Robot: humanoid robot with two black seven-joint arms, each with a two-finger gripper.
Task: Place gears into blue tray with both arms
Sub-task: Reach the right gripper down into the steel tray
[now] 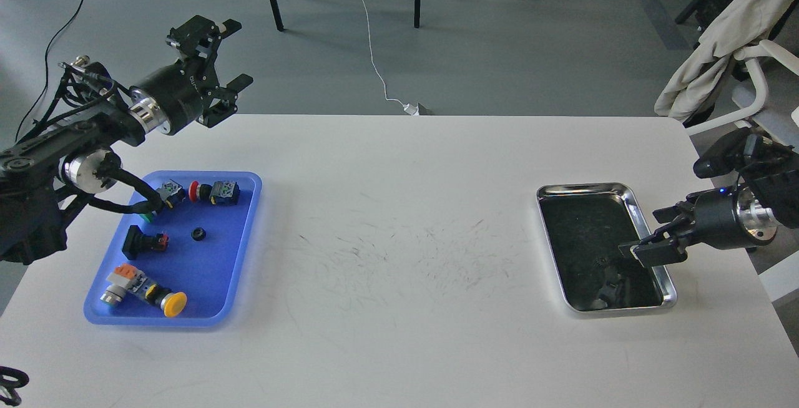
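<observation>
On blue tray (pixel 245 233), far left: one gear (pixel 198 234) lying among push-button switches (pixel 215 191). Left gripper (pixel 228 52) raised beyond table edge, fingers spread, empty. Right gripper (pixel 640 247) over steel tray (pixel 643 224); open.

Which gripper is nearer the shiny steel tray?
Right. The right gripper hangs over the shiny steel tray's right rim; the left gripper is raised beyond the table's far-left corner.

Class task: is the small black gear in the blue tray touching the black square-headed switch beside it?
Apart. The head view shows bare blue tray floor between the gear and the square-headed switch.
</observation>
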